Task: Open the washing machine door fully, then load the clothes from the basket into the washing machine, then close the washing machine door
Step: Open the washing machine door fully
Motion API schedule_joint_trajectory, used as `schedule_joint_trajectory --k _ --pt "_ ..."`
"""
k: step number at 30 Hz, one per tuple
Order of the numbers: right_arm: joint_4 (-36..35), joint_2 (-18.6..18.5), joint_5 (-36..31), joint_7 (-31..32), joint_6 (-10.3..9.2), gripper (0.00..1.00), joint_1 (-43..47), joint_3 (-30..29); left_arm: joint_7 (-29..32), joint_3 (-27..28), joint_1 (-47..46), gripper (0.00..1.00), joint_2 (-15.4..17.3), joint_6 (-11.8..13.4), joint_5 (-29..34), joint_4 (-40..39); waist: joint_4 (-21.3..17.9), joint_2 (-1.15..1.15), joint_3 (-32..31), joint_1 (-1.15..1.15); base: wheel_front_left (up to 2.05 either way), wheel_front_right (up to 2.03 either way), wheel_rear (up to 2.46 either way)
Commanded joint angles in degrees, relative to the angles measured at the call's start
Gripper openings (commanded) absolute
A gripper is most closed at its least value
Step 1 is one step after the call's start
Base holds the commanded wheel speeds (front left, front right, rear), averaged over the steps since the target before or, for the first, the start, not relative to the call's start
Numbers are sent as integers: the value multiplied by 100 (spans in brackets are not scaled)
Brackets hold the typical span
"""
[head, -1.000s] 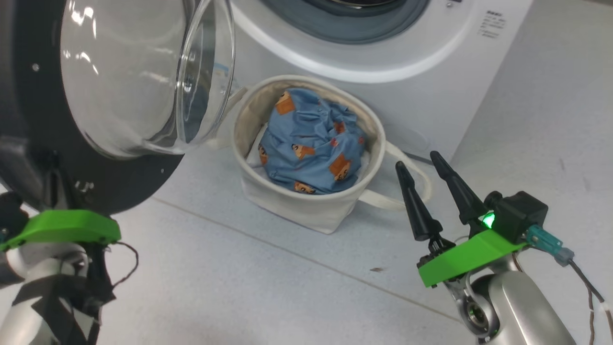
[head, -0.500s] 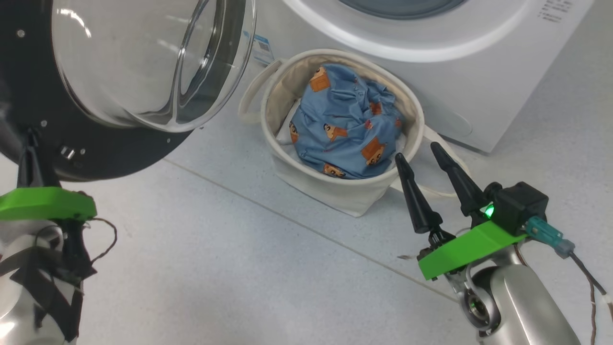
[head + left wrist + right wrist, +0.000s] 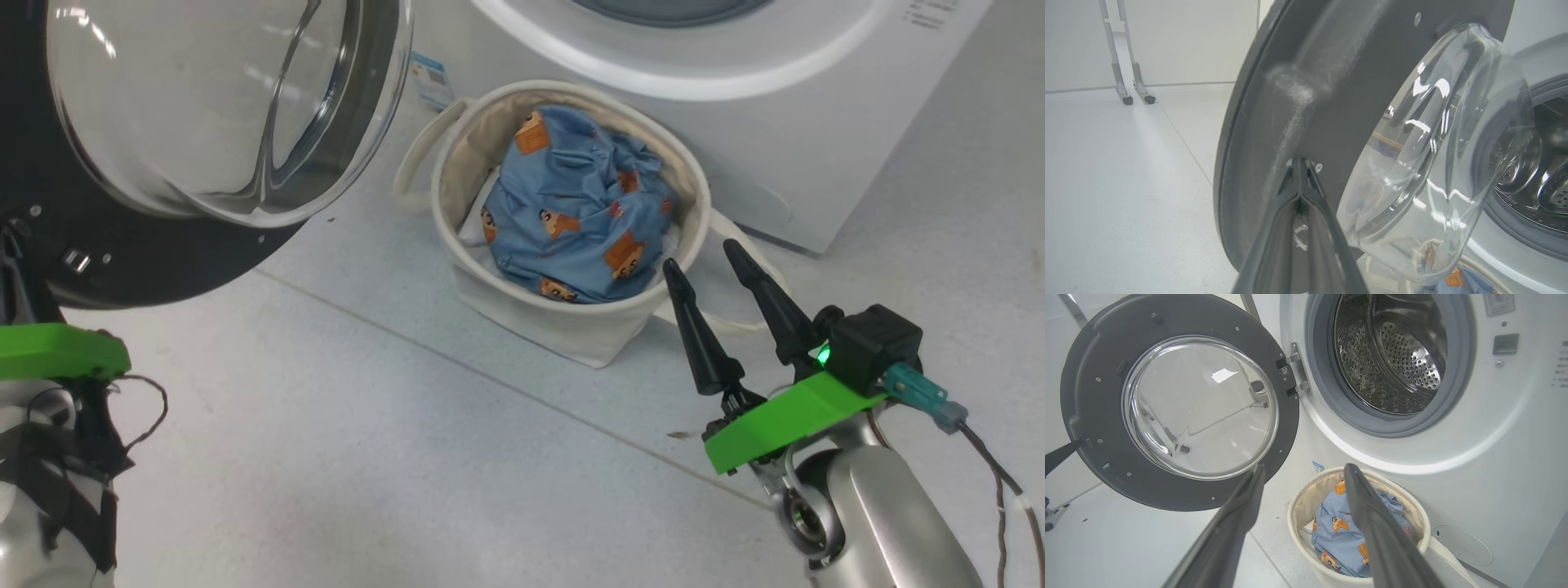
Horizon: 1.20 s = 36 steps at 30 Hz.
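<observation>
The washing machine door (image 3: 122, 261) stands swung open at the upper left, its black rim around a clear glass bowl (image 3: 1433, 163). My left gripper (image 3: 1299, 162) is shut, its tips pressed against the inner face of the door's rim (image 3: 1298, 61). The basket (image 3: 522, 314) sits on the floor in front of the white washing machine (image 3: 816, 139). Blue clothes (image 3: 571, 212) with orange figures are bunched inside it. Just right of the basket, my right gripper (image 3: 695, 255) is open and holds nothing. The steel drum (image 3: 1392, 355) is open to view, and the basket (image 3: 1298, 506) lies below it.
A small blue label sticker (image 3: 429, 77) is on the machine's front, left of the basket. Grey metal frame legs (image 3: 1126, 61) stand on the floor by the far wall. Pale tiled floor (image 3: 408, 457) stretches between my two arms.
The head camera has shifted. The door has swung further left, away from the machine, with my shut left gripper still against its rim. My right gripper stays open beside the basket.
</observation>
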Motion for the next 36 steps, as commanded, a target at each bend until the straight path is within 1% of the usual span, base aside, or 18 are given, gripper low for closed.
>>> schedule_joint_trajectory --k 1,6,7,8,9,13,16,17,24,29,31,36 --pt "-146 113 31 -90 6 100 -97 151 -54 234 -134 0 282 -51 127 -108 -98 0 -99 0 0 0 0" --pt "-19 123 121 -214 6 100 2 168 -54 305 64 0 278 -183 407 -116 -299 0 -361 0 0 0 0" --pt "10 124 142 -238 6 100 28 180 -54 279 138 4 286 -203 475 -145 -346 0 -422 0 0 0 0" --pt "40 125 158 -265 6 100 52 193 -54 273 215 45 284 -220 511 -192 -399 0 -486 0 0 0 0" --pt "70 126 183 -298 6 100 79 196 -54 300 293 99 263 -232 505 -262 -451 0 -554 0 0 0 0" --pt "202 130 327 -457 6 100 196 217 -51 281 774 100 195 -260 520 -642 -723 0 -877 0 0 0 0" --pt "280 132 439 -581 6 100 265 226 73 169 1201 100 161 -273 527 -1100 -977 0 -1101 0 0 0 0" --pt "319 134 503 -637 6 100 298 240 202 99 1489 100 160 -277 527 -1495 -1176 0 -1219 0 0 0 0" --pt "371 134 630 -751 6 100 348 244 778 -78 2352 100 244 -299 344 -2928 -1911 0 -1436 0 0 0 0" --pt "399 118 692 -803 6 100 344 234 1129 -213 2755 100 513 -313 283 -3564 -2420 0 -1493 0 0 0 0" --pt "413 107 718 -820 6 100 331 238 1237 -374 2888 100 699 -322 241 -3759 -2604 0 -1500 0 0 0 0" --pt "471 90 759 -858 6 100 285 257 1456 -398 3024 100 997 -328 -43 -3883 -2934 0 -1499 0 0 0 0"
